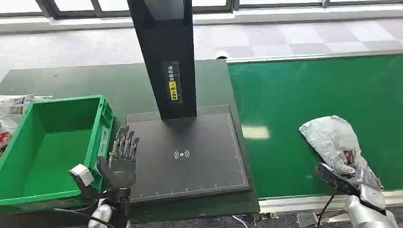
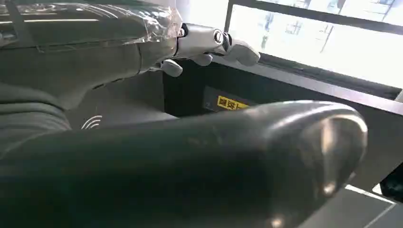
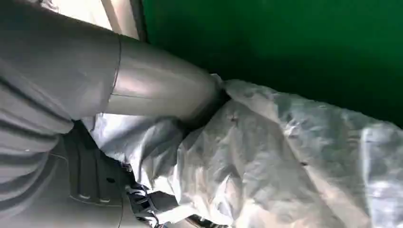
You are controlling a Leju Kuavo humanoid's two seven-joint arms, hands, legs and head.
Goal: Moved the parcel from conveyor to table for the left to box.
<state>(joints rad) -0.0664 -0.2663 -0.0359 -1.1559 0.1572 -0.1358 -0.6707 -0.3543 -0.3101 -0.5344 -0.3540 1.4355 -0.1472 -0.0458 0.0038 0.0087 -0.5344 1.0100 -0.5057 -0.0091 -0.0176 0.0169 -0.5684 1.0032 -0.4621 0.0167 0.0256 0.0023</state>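
A crumpled silver-grey plastic parcel [image 1: 332, 137] lies on the green conveyor belt [image 1: 304, 85] near its front edge, at the right. My right hand [image 1: 348, 175] grips the parcel's near end. In the right wrist view the thumb [image 3: 157, 90] presses into the parcel [image 3: 285, 156] and the dark fingers [image 3: 95, 175] lie against its other side. My left hand [image 1: 121, 159] is open with fingers spread, held upright between the green box [image 1: 102, 118] and the black scanner pad [image 1: 199, 161]. The left wrist view has that hand's thumb [image 2: 214, 156] up close.
A black scanner column [image 1: 166, 57] rises from the pad's far edge. The green box is empty and stands at the table's left end. Several printed bags [image 1: 12, 107] lie beyond the box at the far left. The conveyor's metal rail [image 1: 294, 202] runs along its front.
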